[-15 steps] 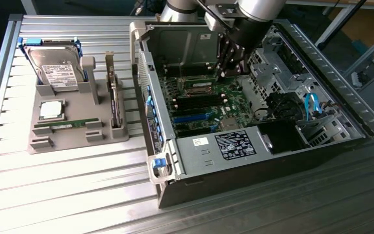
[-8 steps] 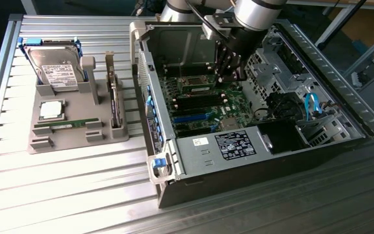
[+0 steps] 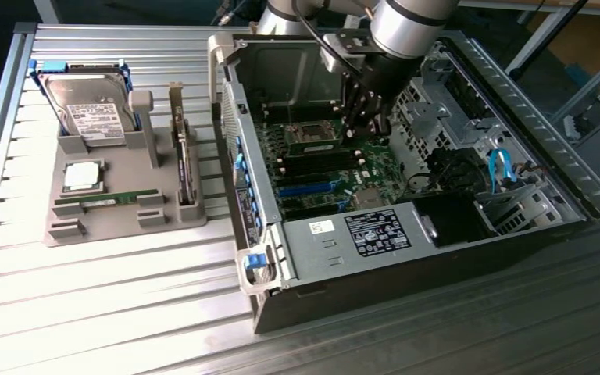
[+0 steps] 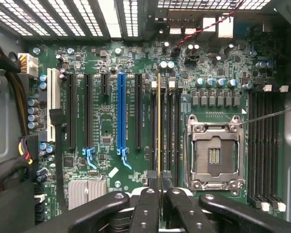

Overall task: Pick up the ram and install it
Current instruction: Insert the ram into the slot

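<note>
My gripper (image 4: 160, 178) reaches down into the open computer case (image 3: 279, 234), over the motherboard (image 4: 106, 126). It is shut on the ram (image 4: 158, 121), which I see edge-on as a thin yellowish line between the two fingertips. The ram runs along one of the dark memory slots (image 4: 170, 131) just beside the empty silver processor socket (image 4: 214, 150). Whether it sits in the slot or hangs just above it I cannot tell. In the exterior view the gripper (image 3: 368, 126) stands upright near the socket (image 3: 312, 134), and the ram shows as a green strip beside the black fingers.
A grey holder tray (image 3: 71, 230) lies at the exterior view's left with a hard drive (image 3: 94, 109), a square silver processor (image 3: 81, 176), a green stick (image 3: 107, 200) and an upright dark card (image 3: 183, 156). More memory slots (image 4: 264, 145), cable bundles (image 4: 12, 97) and the power supply (image 3: 383, 230) crowd the case.
</note>
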`<state>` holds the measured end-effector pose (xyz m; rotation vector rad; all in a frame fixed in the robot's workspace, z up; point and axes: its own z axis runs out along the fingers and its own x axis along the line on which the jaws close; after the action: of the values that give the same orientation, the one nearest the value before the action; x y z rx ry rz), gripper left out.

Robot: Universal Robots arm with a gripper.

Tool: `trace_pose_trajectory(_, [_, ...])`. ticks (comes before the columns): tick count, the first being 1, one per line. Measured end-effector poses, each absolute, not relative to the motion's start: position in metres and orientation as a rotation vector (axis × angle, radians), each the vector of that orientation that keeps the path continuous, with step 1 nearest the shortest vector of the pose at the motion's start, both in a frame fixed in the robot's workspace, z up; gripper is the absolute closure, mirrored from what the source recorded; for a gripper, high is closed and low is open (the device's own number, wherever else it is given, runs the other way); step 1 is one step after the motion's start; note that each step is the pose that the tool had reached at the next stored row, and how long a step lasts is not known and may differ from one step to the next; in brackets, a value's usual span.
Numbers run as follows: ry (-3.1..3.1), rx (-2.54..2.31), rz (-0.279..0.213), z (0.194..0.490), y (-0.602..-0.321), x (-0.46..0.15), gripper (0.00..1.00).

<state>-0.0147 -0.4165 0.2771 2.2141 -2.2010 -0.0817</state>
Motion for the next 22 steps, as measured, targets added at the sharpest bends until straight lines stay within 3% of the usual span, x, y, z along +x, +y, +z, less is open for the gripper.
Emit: trace_pose_trajectory(22, [-2.201, 2.214, -0.082, 0.266, -0.417, -0.010, 0.88])
